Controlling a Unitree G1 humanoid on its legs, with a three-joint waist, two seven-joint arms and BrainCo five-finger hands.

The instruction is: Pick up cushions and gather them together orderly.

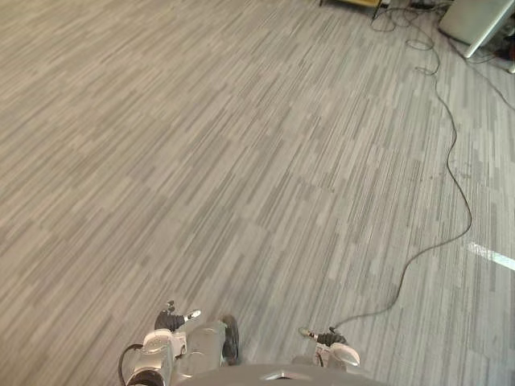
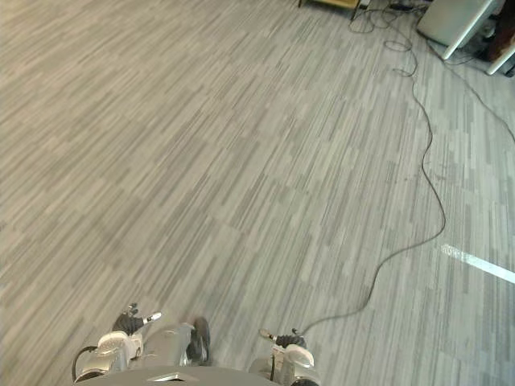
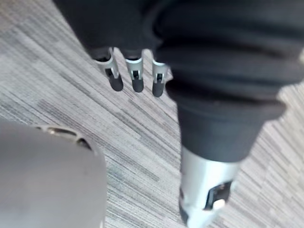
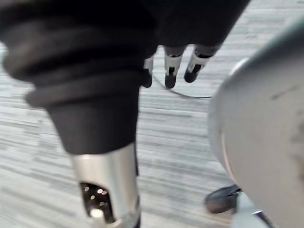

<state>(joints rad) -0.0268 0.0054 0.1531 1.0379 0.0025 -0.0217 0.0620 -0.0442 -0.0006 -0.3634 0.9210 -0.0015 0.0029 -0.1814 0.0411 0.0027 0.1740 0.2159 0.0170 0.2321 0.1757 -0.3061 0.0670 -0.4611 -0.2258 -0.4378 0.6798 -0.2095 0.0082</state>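
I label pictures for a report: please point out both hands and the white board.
left hand (image 3: 136, 78): left wrist view, a finger.
right hand (image 4: 170, 71): right wrist view, a finger.
white board (image 1: 475, 20): left eye view, its flat face.

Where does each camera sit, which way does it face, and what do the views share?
Left eye view: head, facing down and ahead over the carpet; left hand and right hand at its lower edge.
Right eye view: beside it, same scene.
Left wrist view: along left hand's straight fingers, toward carpet.
Right wrist view: along right hand's straight fingers, toward carpet.
All share the carpet.
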